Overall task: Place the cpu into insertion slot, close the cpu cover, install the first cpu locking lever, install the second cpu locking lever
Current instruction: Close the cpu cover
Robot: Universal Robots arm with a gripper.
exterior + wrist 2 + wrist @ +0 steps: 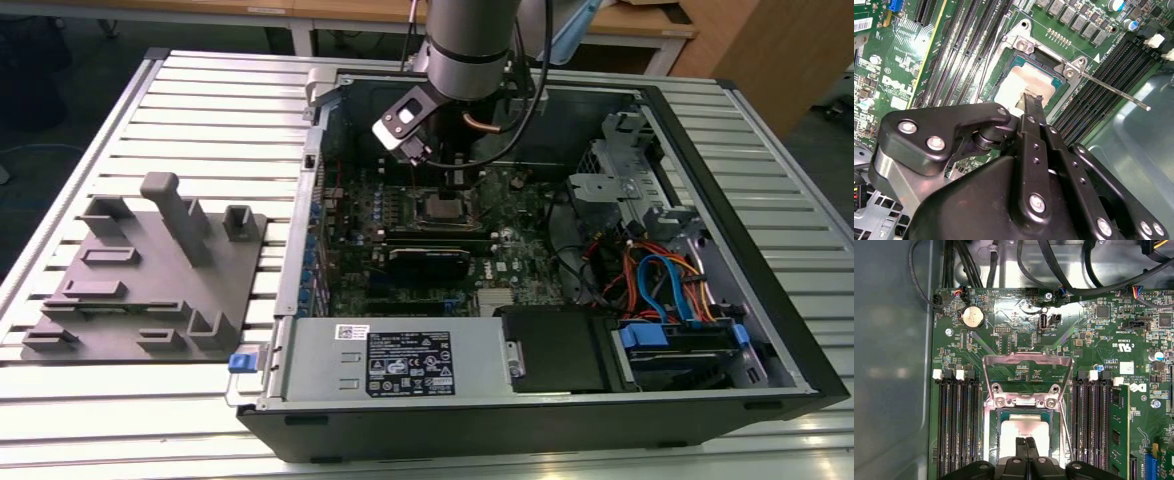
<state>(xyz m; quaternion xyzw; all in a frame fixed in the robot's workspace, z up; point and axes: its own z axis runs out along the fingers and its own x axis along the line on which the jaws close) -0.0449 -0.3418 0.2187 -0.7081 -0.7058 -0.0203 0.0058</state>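
Note:
The cpu (pixel 1024 430), a flat square chip with a dull silver top, lies in the insertion slot (pixel 1003 416) on the green board; in the second wrist view the cpu (pixel 1013 84) sits in the same slot (pixel 1056 79). The cpu cover (pixel 1029 362), a thin silvery frame with a square window, stands swung open beyond the slot's hinge. My gripper (pixel 1026 444) is shut, its tips directly over the chip's top with nothing visible between them; whether they touch it I cannot tell. A thin locking lever (pixel 1114 91) sticks out unlatched beside the slot. In the exterior view my gripper (pixel 447 172) hangs just above the slot (pixel 441 208).
Long black memory slots (pixel 959 425) flank the socket on both sides. The open computer case (pixel 787 330) holds a power supply (pixel 400 365) at the front and cabled drive bays (pixel 667 290) at the exterior view's right. A grey fixture (pixel 147 270) lies on the slatted table at its left.

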